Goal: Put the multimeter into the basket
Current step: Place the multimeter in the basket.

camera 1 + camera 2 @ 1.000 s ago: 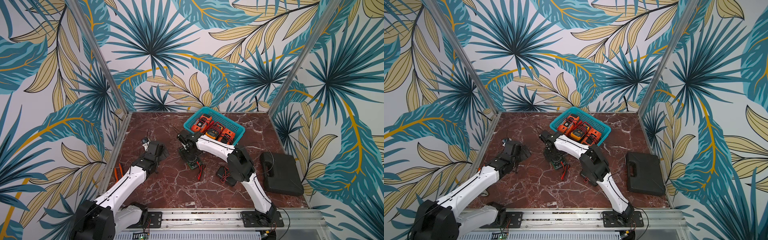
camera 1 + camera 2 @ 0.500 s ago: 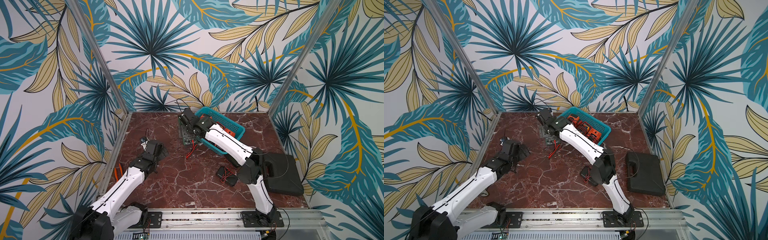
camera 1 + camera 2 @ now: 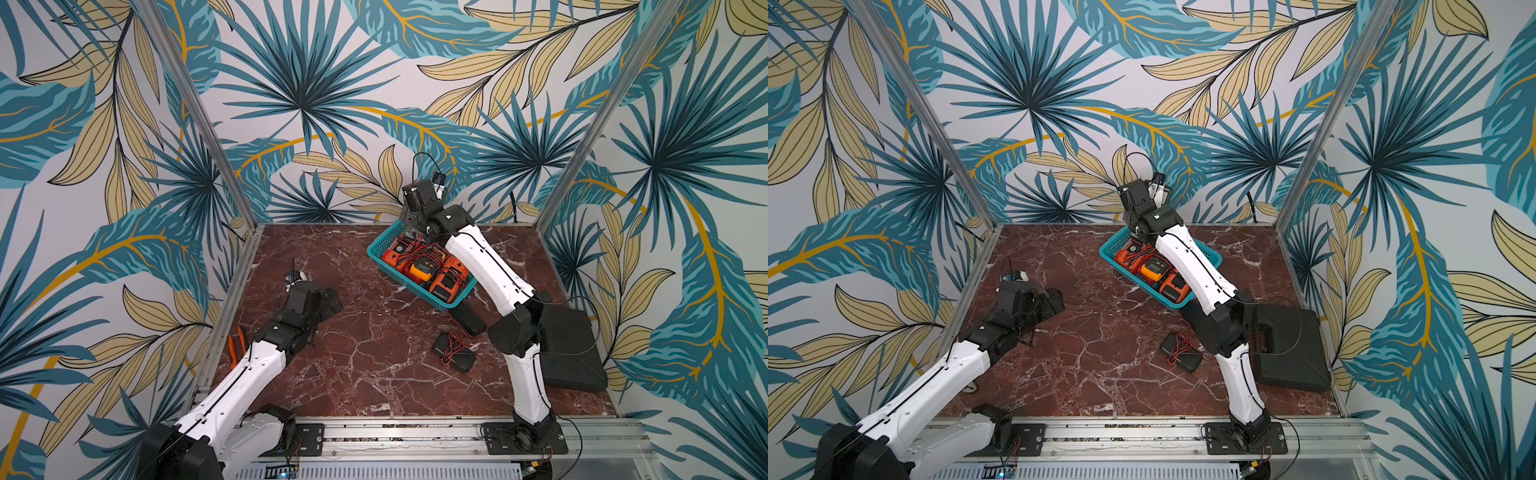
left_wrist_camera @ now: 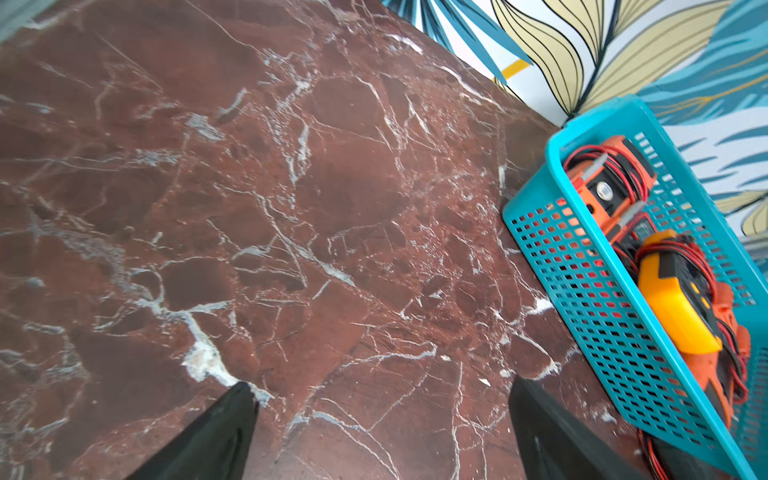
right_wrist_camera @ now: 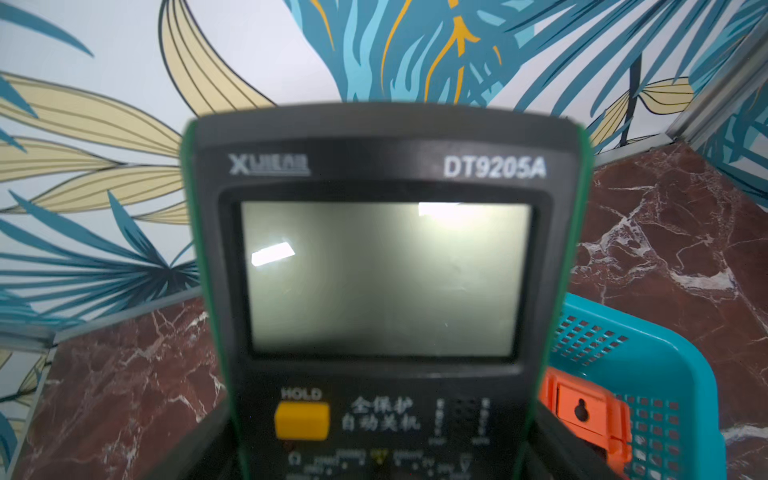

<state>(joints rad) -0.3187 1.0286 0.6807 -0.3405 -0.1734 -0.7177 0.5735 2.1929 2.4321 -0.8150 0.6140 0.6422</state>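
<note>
My right gripper (image 5: 380,457) is shut on a black multimeter (image 5: 382,270) with green edges, a grey screen and a yellow HOLD button. It holds the meter upright in the air over the far end of the teal basket (image 5: 665,332). In both top views the right gripper (image 3: 411,230) (image 3: 1133,226) hangs at the back wall above the basket (image 3: 376,249) (image 3: 1106,254), and the wrist hides most of the meter. My left gripper (image 4: 382,390) stands open and empty over bare marble at the left (image 3: 328,301), well apart from the basket (image 4: 528,208).
Several orange and yellow meters (image 3: 424,266) with red leads lie in the basket. A black meter with red leads (image 3: 453,353) lies on the marble near the right arm's elbow. A black case (image 3: 573,349) sits at the right edge. Orange pliers (image 3: 235,345) lie just inside the left edge.
The right arm has lifted the multimeter off the middle of the table and carried it back and right, to above the basket's far end. The left arm has barely moved.
</note>
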